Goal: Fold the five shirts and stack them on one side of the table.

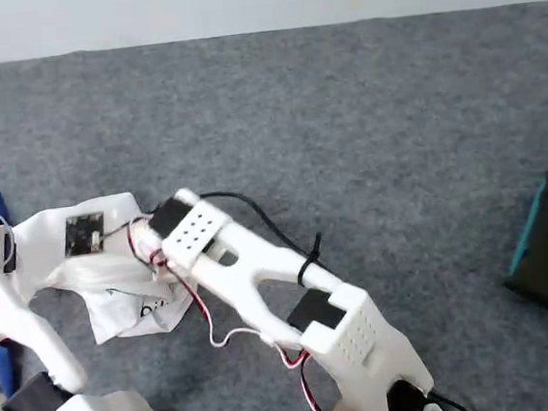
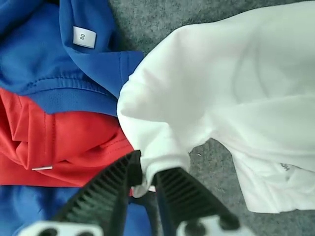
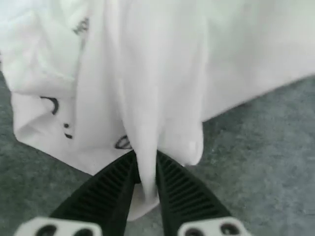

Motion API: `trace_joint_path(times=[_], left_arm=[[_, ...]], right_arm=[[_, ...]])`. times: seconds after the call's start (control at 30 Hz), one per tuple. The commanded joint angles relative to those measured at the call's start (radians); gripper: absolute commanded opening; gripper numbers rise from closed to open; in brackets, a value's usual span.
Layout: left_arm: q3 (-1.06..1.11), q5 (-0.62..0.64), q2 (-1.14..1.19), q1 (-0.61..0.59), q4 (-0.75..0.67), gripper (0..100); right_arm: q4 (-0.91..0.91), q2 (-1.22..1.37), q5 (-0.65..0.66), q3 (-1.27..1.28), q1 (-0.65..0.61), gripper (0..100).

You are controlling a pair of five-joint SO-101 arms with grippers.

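Both pairs of jaws are clamped on the white shirt (image 2: 221, 88): the left jaws pinch an edge, the right jaws a fold. The red shirt (image 2: 64, 142) and blue shirt (image 2: 44, 64) lie just beside the left jaws. The step looks like separating one shirt for folding. The next move calls for both arms to carry it together onto bare desk (image 1: 362, 110) and spread it flat.

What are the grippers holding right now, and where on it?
Both hold the white shirt. Left gripper pinches a bunched edge beside the red shirt; right gripper pinches a fold.
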Motion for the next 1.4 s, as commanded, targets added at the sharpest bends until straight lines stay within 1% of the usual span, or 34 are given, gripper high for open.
trace_joint_path(times=[0.0,0.13,0.27,0.4,0.6,0.7,0.8,0.93,1.03,1.13,1.37], left_arm=[[-0.007,-0.003,-0.023,0.021,-0.008,0],[-0.018,0.0,-0.034,0.049,-0.003,0],[-0.053,0.002,-0.132,0.107,0.038,0],[-0.081,0.003,-0.267,0.219,0.043,0],[-0.127,0.003,-0.454,0.42,0.038,0],[-0.179,0.029,-0.517,0.479,-0.015,0],[-0.252,0.069,-0.545,0.488,-0.106,0],[-0.392,0.074,-0.549,0.493,-0.169,0],[-0.49,0.074,-0.543,0.493,-0.196,0],[-0.545,0.074,-0.543,0.494,-0.21,0],[-0.677,0.071,-0.545,0.494,-0.21,0]], right_arm=[[0.045,-0.021,0.015,-0.107,0.064,1.1],[0.104,-0.021,0.017,-0.218,0.117,1.1],[0.203,-0.021,0.017,-0.371,0.179,1.1],[0.308,-0.021,0.015,-0.566,0.254,1.1],[0.463,-0.019,0.015,-0.934,0.371,1.1],[0.538,-0.019,0.015,-1.108,0.424,1.1],[0.593,-0.022,0.015,-1.269,0.481,1.1],[0.585,-0.15,0.014,-1.257,0.562,1.2],[0.545,-0.242,0.015,-1.232,0.611,1.3],[0.516,-0.317,0.017,-1.221,0.661,1.3],[0.516,-0.43,0.02,-1.223,0.763,1.3]])
